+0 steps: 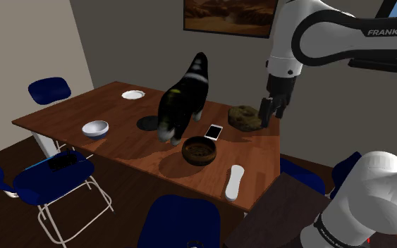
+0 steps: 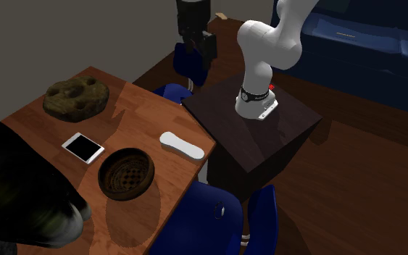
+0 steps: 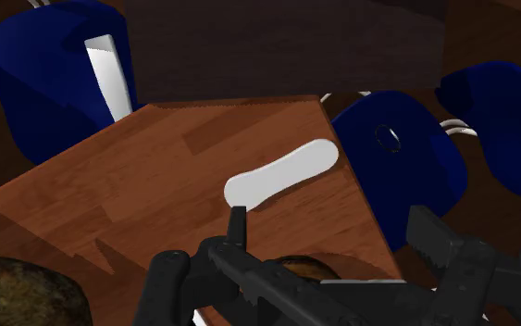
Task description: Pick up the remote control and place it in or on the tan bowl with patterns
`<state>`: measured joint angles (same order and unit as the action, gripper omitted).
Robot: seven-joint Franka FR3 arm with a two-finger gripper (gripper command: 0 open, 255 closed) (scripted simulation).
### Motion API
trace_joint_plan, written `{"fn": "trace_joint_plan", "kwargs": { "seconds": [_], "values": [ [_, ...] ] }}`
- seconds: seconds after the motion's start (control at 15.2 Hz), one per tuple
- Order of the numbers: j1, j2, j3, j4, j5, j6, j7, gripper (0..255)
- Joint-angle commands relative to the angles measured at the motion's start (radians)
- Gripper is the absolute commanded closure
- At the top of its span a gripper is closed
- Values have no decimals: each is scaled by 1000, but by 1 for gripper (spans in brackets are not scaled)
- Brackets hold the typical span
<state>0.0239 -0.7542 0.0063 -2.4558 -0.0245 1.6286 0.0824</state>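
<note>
Shoulder view, near corner: white remote control (image 1: 234, 182) flat on the bench (image 1: 70, 116), close to its edge.
Bowl (image 1: 199, 151): brown, patterned inside, just beyond the remote control, not touching it.
Phone (image 1: 214, 131): near the Bowl's far side.
Claw (image 1: 270, 113): released, fingers apart, empty, hanging beside a brown lump (image 1: 245, 117).

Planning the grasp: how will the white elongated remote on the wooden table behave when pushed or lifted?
Probably stiff: the white elongated remote has a smooth moulded shape. Lying flat, it should slide, not roll. Near the wooden table edge, pushing might drop it.
</note>
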Motion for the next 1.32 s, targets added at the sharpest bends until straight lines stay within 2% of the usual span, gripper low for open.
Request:
{"fn": "trace_joint_plan", "kwargs": {
  "seconds": [0.0,0.33,0.66,1.25],
  "values": [
    [0,0,0,0,0,0,0,0],
    [-42,41,41,-140,33,191,168,0],
    [-83,134,85,-246,64,402,333,0],
    [-167,445,165,-335,86,825,640,0]
  ]
}}
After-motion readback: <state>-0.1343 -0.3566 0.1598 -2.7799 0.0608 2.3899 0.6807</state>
